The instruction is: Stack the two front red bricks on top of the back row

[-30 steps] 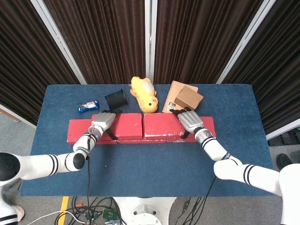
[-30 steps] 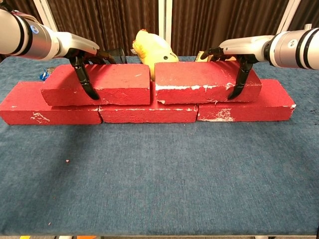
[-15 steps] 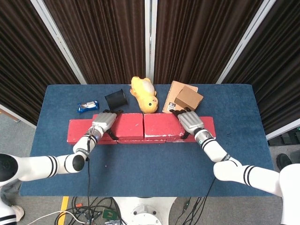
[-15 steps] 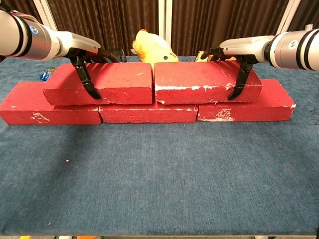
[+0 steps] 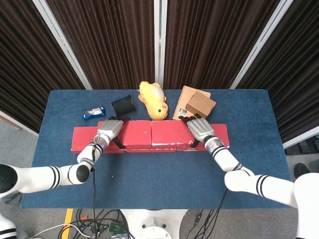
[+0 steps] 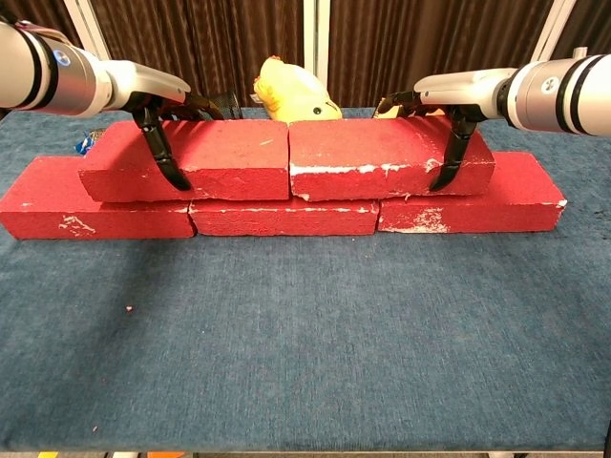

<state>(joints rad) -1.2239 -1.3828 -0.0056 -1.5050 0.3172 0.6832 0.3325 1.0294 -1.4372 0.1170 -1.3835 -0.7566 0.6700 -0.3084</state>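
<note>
Three red bricks form the bottom row (image 6: 286, 218) across the blue table. Two more red bricks lie on top of it, end to end and touching. My left hand (image 6: 158, 113) grips the left upper brick (image 6: 220, 157) near its left end, thumb down the front face and fingers over the back. At the other side my right hand (image 6: 449, 107) grips the right upper brick (image 6: 372, 157) near its right end in the same way. From the head view, the left hand (image 5: 109, 128) and right hand (image 5: 198, 127) sit at the outer ends of the upper pair (image 5: 152, 133).
Close behind the bricks are a yellow plush toy (image 5: 153, 100), a black cup (image 5: 123, 105), a snack packet (image 5: 93, 113), a notebook (image 5: 182, 99) and a cardboard box (image 5: 201, 103). Bare blue cloth (image 6: 305, 343) lies in front of the row.
The right upper brick has slid left with my right hand and now butts against the left upper brick; the gap between them has closed. The left hand has barely moved.
</note>
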